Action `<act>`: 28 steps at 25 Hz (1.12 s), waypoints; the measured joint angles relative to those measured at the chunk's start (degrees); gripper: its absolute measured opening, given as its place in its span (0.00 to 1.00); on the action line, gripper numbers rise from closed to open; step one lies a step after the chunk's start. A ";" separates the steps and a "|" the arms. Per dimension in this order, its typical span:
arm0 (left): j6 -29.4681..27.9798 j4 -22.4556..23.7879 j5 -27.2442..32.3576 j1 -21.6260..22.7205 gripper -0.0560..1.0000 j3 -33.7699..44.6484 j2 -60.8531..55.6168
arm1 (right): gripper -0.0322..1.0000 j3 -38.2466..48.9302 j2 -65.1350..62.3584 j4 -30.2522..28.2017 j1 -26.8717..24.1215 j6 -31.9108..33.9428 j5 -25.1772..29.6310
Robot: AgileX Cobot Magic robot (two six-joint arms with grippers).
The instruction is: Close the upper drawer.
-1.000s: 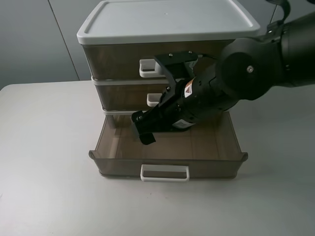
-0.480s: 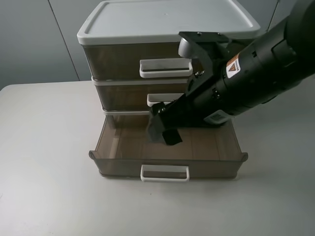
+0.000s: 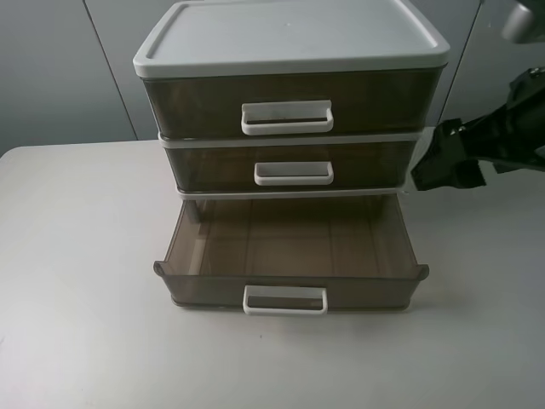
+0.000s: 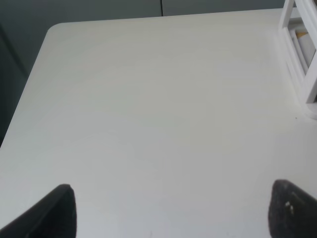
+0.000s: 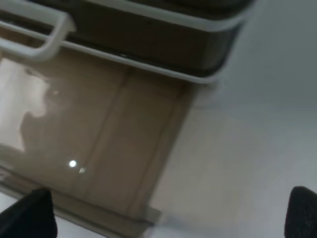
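On the white counter [image 3: 77,281], seen from the high exterior camera, stands one drawer cabinet [image 3: 289,38] with a white lid and three smoky brown drawers, each with one white handle. Its upper drawer [image 3: 196,106] sits flush in the cabinet front, as does the middle drawer [image 3: 209,166] just under it. Only the lower drawer [image 3: 289,247] is pulled well out toward the camera, its inside bare and its handle [image 3: 285,299] at the front edge. One arm shows in this view: the right gripper [image 3: 447,166] hangs just beside the cabinet's right side, level with the middle drawer and apart from all three handles. Whether its fingers are spread cannot be told from here.

From the left wrist camera, two dark fingers [image 4: 57,213] appear at the picture's lower corners, set wide apart with nothing between them, over bare counter. A white corner of the cabinet frame [image 4: 302,54] shows at one edge, well apart from the left gripper [image 4: 171,213].

From the right wrist camera, blurred, two dark fingers [image 5: 27,215] again sit at the lower corners, spread wide and holding nothing. Beyond them lie the open lower drawer's floor and one side wall, with one white handle [image 5: 37,37] on the closed drawer just above it.
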 joint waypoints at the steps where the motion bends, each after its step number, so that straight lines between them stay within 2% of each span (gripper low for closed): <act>1: 0.00 0.00 0.00 0.00 0.76 0.00 0.00 | 0.71 0.00 -1.10 0.00 -3.46 -1.81 1.22; 5: 0.00 0.00 0.00 0.00 0.76 0.00 0.00 | 0.71 0.03 -6.37 1.56 -15.04 -7.60 7.00; 8: 0.00 0.00 0.00 0.00 0.76 0.00 0.00 | 0.71 0.03 -13.22 2.94 -18.28 -9.38 11.69; 13: 0.00 0.00 0.00 0.00 0.76 0.00 0.00 | 0.71 2.53 -28.99 1.62 -18.85 -7.25 14.41; 19: 0.00 0.00 0.00 0.00 0.76 0.00 0.00 | 0.71 12.47 -42.94 -0.26 -18.85 -4.00 13.93; 22: 0.00 0.00 0.00 0.00 0.76 0.00 0.00 | 0.71 15.76 -48.83 -0.50 -18.85 -3.77 14.18; 28: 0.00 0.00 0.00 0.00 0.76 0.00 0.00 | 0.71 16.19 -61.25 -1.84 -18.85 -6.14 14.50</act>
